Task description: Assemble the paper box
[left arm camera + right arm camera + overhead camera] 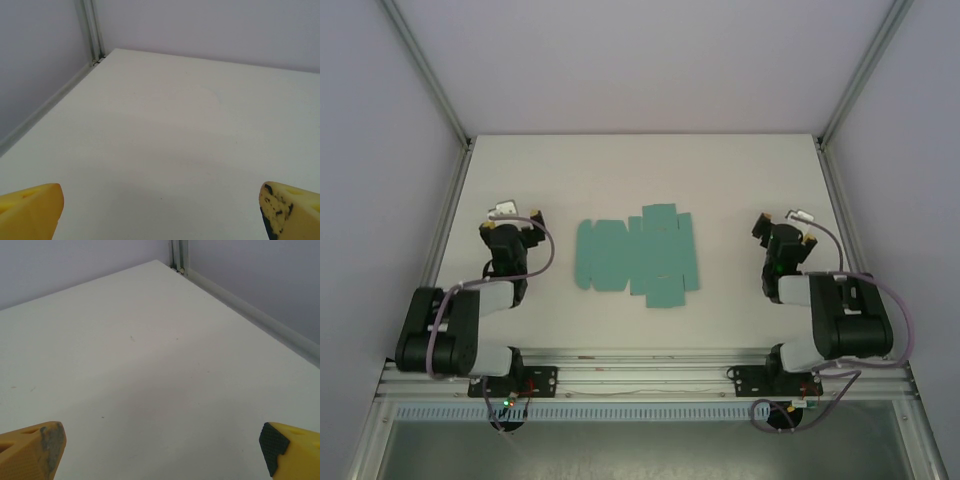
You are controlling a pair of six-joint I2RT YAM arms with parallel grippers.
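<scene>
Bright, even, diffuse light; no glare on the white table (640, 180). Overhead view soft and low in detail, walls (640, 60) tinted lilac. Wrist views: a broad faint shadow dims the near part of the table; yellow fingertips (30, 212) at the bottom corners slightly out of focus, edges blurred.

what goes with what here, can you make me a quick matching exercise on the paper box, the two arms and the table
Things:
1. paper box
2. left arm
3. right arm
4. table

Descriptions:
a. white surface
b. to the right of the sheet in the top view
c. teal, lying flat and unfolded
d. to the left of the sheet in the top view

Pairs: 1-c, 2-d, 3-b, 4-a
</scene>
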